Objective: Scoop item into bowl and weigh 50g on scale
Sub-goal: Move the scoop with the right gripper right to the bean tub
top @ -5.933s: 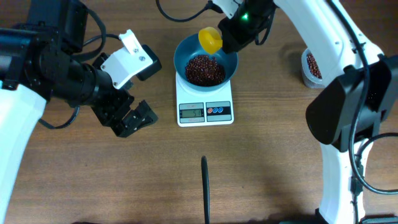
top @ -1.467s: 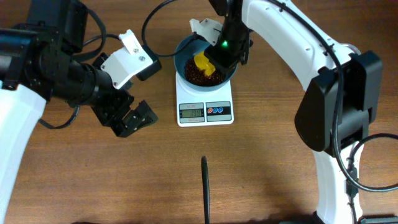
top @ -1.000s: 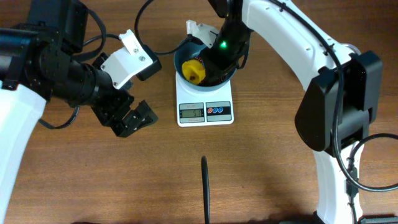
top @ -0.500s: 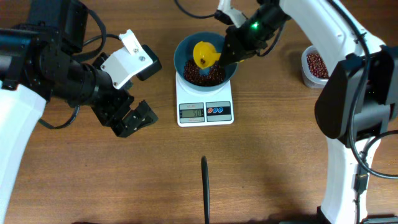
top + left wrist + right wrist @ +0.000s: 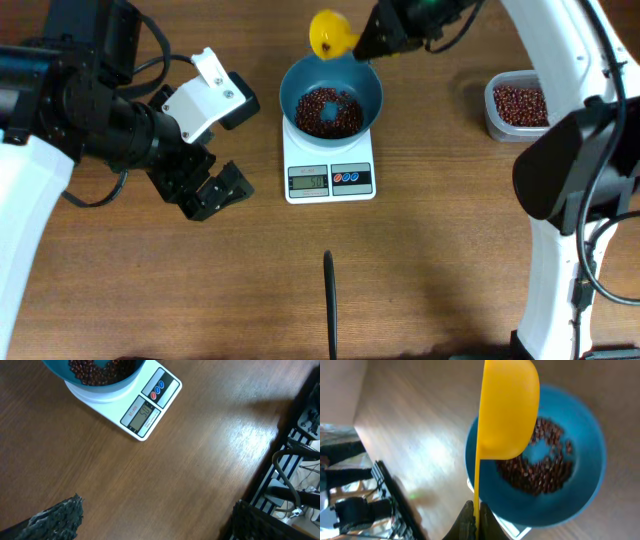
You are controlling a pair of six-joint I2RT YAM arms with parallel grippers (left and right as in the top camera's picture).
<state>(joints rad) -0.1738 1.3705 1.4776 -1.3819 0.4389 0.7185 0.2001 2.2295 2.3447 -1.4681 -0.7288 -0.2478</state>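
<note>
You'll find the beans (image 5: 330, 110) heaped in the bottom of the blue bowl (image 5: 292, 95), which sits on the scale (image 5: 330, 181). The scale stands on the table (image 5: 450, 250), with its display (image 5: 144, 414) and its red and blue buttons (image 5: 159, 389) on the near side. The display reads 50.

Above the bowl's far rim, behind the scale, hangs a yellow scoop (image 5: 331, 34). Your right gripper (image 5: 372, 42) has its fingers pressed together on the scoop's thin handle. The scoop is nearly empty.

Right of the scale, well apart, a clear tub (image 5: 492, 110) holds more of the same beans. Left of the scale, your left gripper (image 5: 212, 190) hangs over bare wood, fingers spread wide, pinching nothing. In front of the scale a slim dark strip (image 5: 329, 300) juts out above the table from the near edge.
</note>
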